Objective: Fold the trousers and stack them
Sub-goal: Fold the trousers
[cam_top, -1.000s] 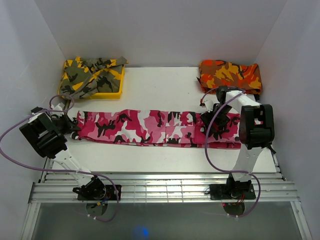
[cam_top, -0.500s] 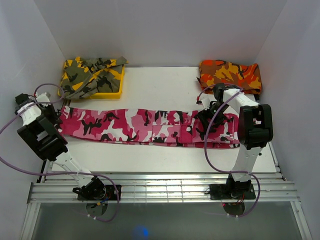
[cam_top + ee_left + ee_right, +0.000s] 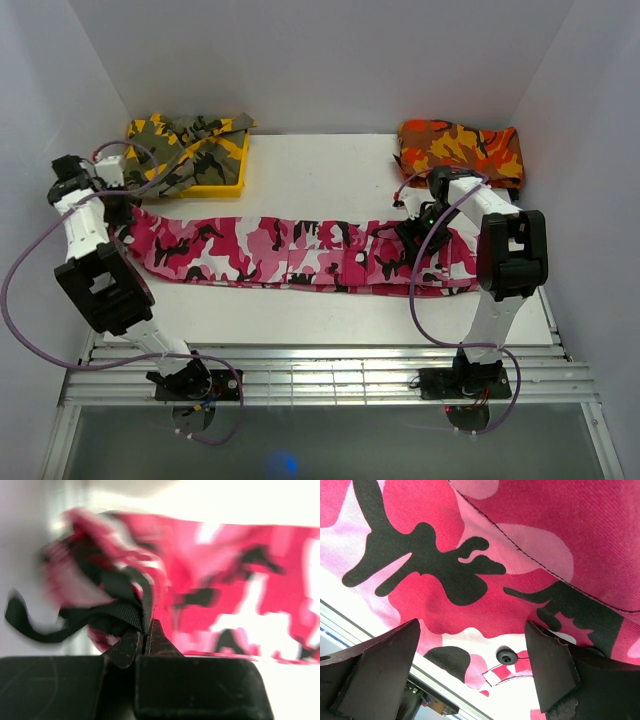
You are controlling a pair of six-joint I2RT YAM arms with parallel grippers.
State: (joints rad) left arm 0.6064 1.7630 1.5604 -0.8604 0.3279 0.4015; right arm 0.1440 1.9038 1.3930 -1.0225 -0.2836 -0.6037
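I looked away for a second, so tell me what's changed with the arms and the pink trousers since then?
The left end effector, shut on the left end of the trousers, swung left and toward the back, dragging that end along. The right end effector stayed open over the right end. The yellow-olive garment and orange-red garment did not move.

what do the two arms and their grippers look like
The left arm and right arm have white links, boxy black housings and black bases, each with a purple cable. The left gripper has dark pointed fingers, the right gripper broad dark wedges.
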